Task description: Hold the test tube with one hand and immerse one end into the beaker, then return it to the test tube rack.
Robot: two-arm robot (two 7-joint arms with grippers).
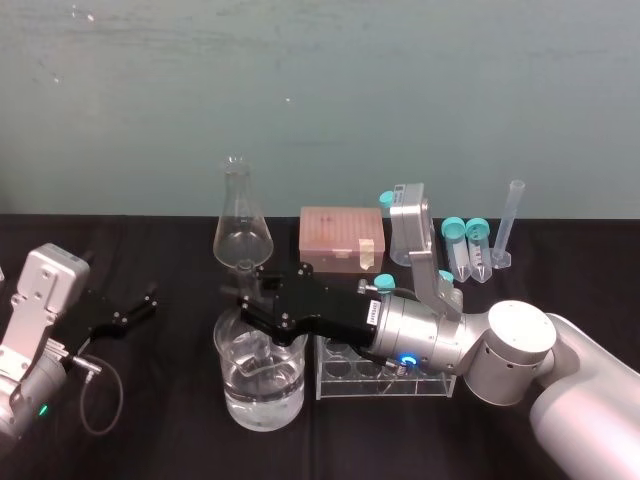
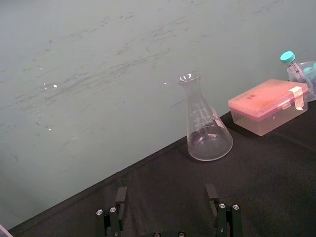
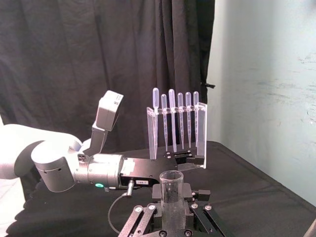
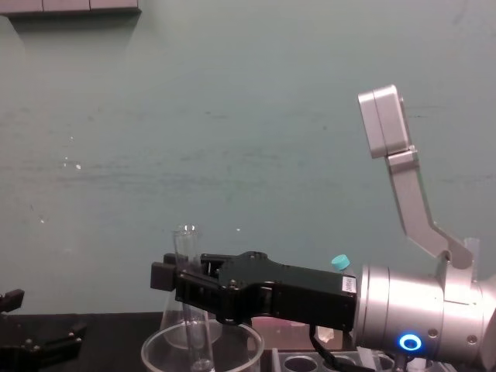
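1. Gripping the test tube (image 4: 188,310) just below its open mouth, the right pincer (image 4: 177,280) is closed on the glass, one black finger on each side. Its forearm lies nearly level, coming in from 3 o'clock.
2. That tube stands almost upright, mouth up, and its round end hangs below the rim of the beaker (image 1: 228,352), inside the vessel.
3. Directly under the pincer, the beaker rests on the black surface (image 1: 170,440) and holds clear liquid (image 1: 262,400).
4. At 3 o'clock from the beaker, just beside it, is the test tube rack (image 1: 430,388), partly beneath the silver wrist (image 1: 420,340).
5. At 12 o'clock stands a conical flask (image 1: 240,225), and at 1 o'clock a pink box (image 1: 342,235). Farther off, toward 2 o'clock, are teal-capped tubes (image 1: 468,248) and a graduated cylinder (image 1: 510,220).
6. At 9 o'clock, well apart, the left pincer (image 2: 165,197) is parked with fingers spread, holding nothing.
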